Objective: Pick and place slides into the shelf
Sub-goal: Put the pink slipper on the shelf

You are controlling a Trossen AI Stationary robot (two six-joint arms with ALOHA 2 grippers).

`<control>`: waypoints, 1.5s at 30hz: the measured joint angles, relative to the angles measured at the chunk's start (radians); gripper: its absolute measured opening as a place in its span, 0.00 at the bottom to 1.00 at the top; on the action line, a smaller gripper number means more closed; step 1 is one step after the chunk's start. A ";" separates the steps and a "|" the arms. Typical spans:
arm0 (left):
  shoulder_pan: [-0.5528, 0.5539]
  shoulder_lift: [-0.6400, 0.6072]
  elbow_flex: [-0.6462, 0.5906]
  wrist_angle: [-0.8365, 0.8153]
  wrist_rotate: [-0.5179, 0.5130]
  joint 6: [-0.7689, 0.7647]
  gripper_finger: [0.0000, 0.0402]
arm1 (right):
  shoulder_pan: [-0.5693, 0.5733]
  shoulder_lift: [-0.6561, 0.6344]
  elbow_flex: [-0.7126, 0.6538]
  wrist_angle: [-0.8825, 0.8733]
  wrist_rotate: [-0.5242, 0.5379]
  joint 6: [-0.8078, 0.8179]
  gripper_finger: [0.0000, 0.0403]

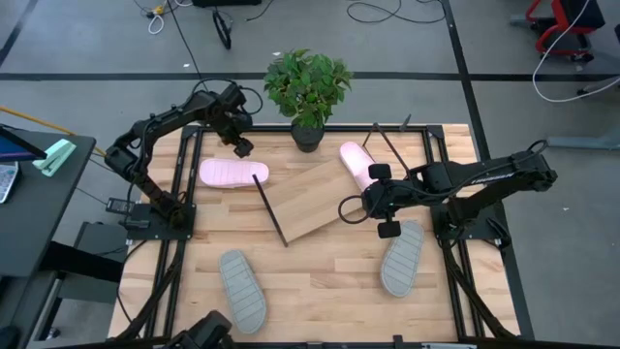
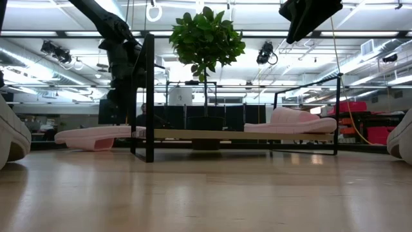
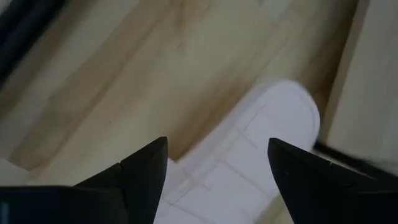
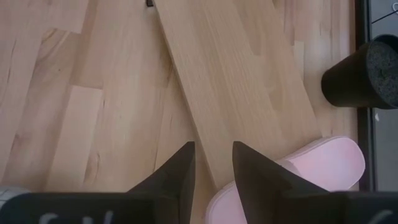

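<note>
Pink slide (image 1: 226,173) flat on worktop (image 1: 320,271) beside shelf (image 1: 308,199), left gripper (image 1: 241,146) over its end with jaws apart, right gripper (image 1: 380,201) jaws part-open, empty, over shelf near other pink slide (image 1: 355,163); foam looks light and squashy, best pinched across sole's sides.

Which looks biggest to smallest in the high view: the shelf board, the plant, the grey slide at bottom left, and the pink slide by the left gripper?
1. Shelf board, clearly largest.
2. Plant, though it stands taller and nearer the camera, so its spread may be overstated.
3. Grey slide and pink slide: much alike, the grey perhaps slightly longer; not ranked.
</note>
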 joint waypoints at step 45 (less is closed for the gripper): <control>-0.232 0.000 0.000 -0.202 -0.251 0.079 0.55 | 0.000 0.000 0.000 0.000 -0.014 0.007 0.28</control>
